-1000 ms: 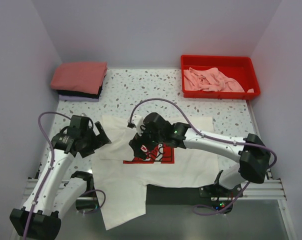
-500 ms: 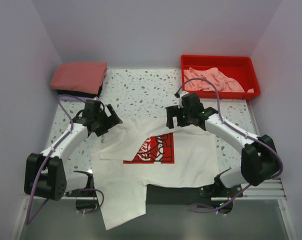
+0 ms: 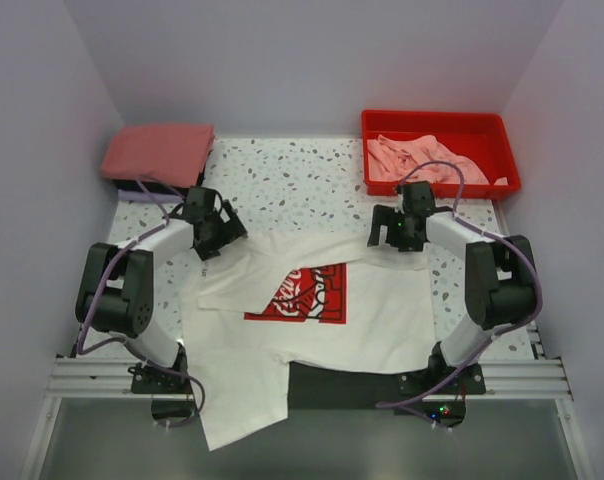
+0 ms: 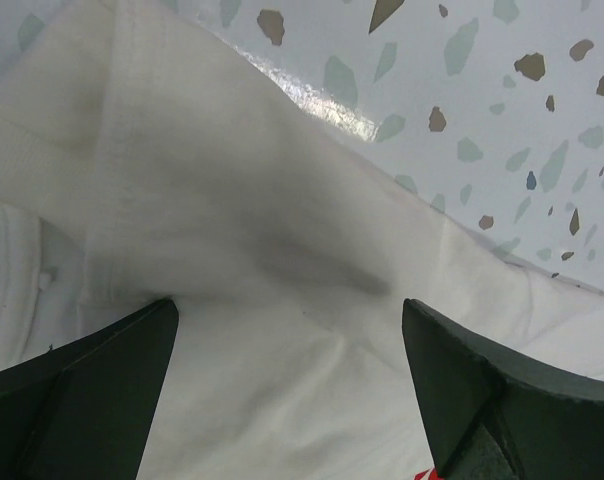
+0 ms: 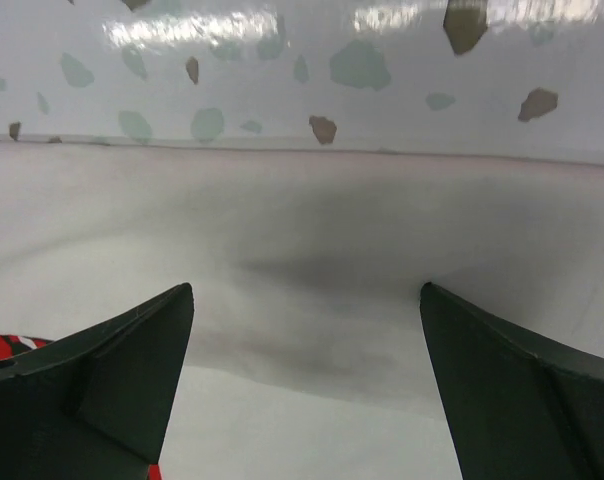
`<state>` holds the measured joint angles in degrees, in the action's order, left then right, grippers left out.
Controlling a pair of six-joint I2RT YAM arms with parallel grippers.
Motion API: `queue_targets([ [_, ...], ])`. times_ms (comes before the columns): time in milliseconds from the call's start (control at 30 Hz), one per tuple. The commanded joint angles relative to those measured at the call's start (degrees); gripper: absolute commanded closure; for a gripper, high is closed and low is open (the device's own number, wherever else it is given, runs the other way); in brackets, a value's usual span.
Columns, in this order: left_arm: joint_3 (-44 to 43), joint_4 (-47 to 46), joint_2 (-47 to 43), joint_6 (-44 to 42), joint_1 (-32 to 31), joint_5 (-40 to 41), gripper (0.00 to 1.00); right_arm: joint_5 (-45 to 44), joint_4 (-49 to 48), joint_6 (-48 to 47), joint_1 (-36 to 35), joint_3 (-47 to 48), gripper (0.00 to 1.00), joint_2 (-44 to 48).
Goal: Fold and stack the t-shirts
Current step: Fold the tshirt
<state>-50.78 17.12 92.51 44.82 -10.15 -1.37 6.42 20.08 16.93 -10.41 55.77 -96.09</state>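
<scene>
A white t-shirt with a red square print lies spread across the middle of the table, one part hanging over the near edge. My left gripper is open over the shirt's far left corner, white cloth between its fingers. My right gripper is open over the far right edge, its fingertips either side of flat white cloth. Neither holds anything. Folded t-shirts are stacked at the far left, salmon-red on top of black.
A red tray at the far right holds crumpled light pink t-shirts. Speckled tabletop shows beyond the white shirt. Walls close in on the left, right and back.
Both arms swung away from me: the left gripper from the shirt's left side to its far left corner, the right from over the print to the far right edge. Both stayed open.
</scene>
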Motion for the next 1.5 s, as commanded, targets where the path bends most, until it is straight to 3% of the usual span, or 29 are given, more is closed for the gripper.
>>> queue_targets([
  [0, -0.8, -1.0, 3.9, -1.5, 1.0, 4.1, 0.00, 2.3, -2.6, 1.3, 1.1, -0.9, 0.01, -1.6],
  [433, -7.7, -1.3, 12.7, -1.9, 3.1, 4.9, 0.00, -1.5, -1.9, -0.9, 5.1, 3.6, 0.01, -8.5],
  [700, -19.7, -0.9, 21.1, -4.2, 3.1, 2.3, 0.00, -1.1, -0.3, -4.0, 5.3, 13.4, 0.01, -12.6],
  [1000, -21.5, -0.9, 15.4, -5.1, 3.0, 1.7, 0.00, 6.4, 1.6, -6.5, 4.3, 15.2, 0.01, -5.6],
  [1200, -18.5, -1.7, 7.1, -4.9, 2.9, 1.9, 0.00, 2.0, 1.3, -5.2, -5.0, 12.3, 0.01, 4.4],
  [1367, -13.5, 1.4, 0.8, -3.6, 2.9, 5.0, 0.00, 3.5, -1.4, -4.6, -21.5, 12.1, 0.01, 6.7],
  [1467, -8.1, 2.8, -7.1, -1.8, 2.9, 5.3, 0.00, 6.2, -3.5, -9.8, -31.6, 13.3, 0.01, 4.6],
])
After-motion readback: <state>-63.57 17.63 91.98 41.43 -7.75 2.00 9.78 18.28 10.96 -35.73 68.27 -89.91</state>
